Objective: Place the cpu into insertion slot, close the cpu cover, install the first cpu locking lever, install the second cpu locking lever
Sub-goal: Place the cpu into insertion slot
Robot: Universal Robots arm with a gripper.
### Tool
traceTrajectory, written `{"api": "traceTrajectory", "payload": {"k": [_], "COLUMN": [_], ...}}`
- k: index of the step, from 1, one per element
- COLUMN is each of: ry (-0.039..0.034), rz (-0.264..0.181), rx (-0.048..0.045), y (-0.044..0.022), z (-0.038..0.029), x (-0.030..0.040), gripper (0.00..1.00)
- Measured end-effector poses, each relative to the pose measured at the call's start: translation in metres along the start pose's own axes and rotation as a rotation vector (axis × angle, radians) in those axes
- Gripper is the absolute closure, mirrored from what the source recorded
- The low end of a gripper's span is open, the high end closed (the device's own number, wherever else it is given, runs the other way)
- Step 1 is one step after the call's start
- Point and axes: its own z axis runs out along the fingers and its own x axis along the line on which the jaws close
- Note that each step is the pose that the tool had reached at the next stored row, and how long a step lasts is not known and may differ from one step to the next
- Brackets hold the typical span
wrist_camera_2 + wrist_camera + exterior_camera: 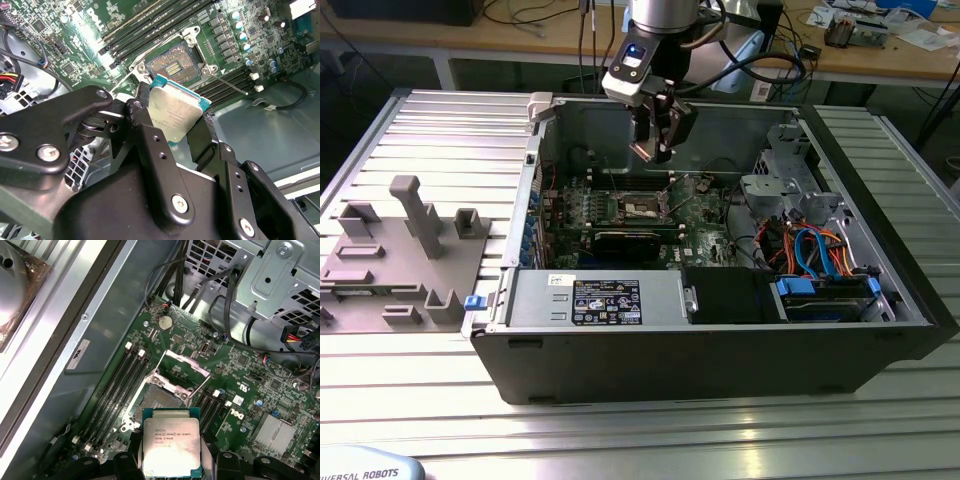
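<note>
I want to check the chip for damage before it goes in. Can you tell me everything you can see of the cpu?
The small flat square cpu has a silvery-grey metal top with faint print, set on a thin base with a green edge. The black claw grips it by two opposite edges, top side facing up. It hangs in the air above the green circuit board, clear of the open, dark square insertion slot. No dents or scratches show on its top.
</note>
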Motion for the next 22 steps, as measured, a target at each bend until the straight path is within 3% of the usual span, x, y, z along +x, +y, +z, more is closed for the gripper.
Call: {"api": "traceTrajectory", "payload": {"k": [22], "ry": [-0.0006], "rz": [0.018], "rx": [0.0], "y": [0.0], "z": [0.0003], "x": [0.0], "gripper": [0.46]}}
